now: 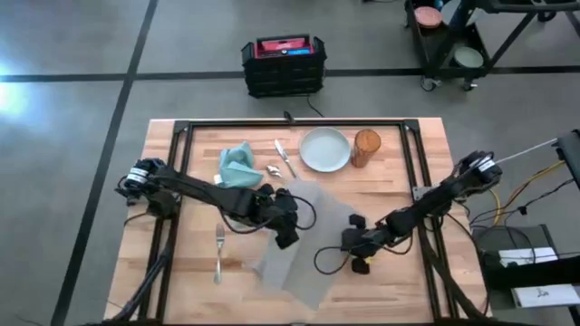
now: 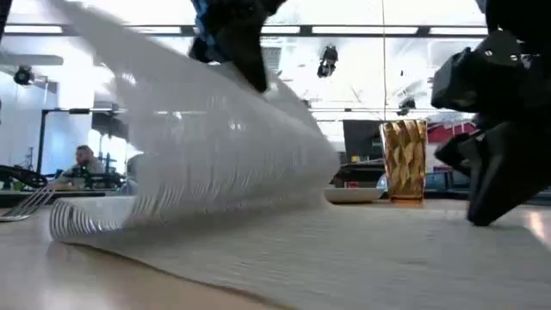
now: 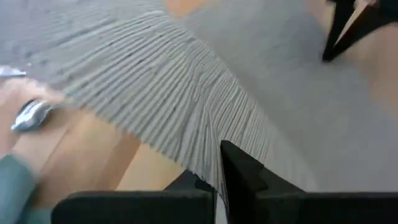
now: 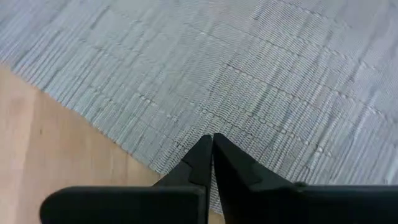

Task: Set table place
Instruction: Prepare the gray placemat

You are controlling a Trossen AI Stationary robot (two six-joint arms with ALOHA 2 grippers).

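Placemat half-lifted, place not yet set

Left fingers pinch the mat's left edge, curling it up off the desk; right fingers are closed tip to tip, pinning its right edge. Plate and glass, both apparently empty, wait far; fork lies left.

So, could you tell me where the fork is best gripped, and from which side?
Grip the fork across the middle of its slim handle, coming straight down from above. It lies flat and lengthwise on the table, clear of the placemat, nearest the left gripper.
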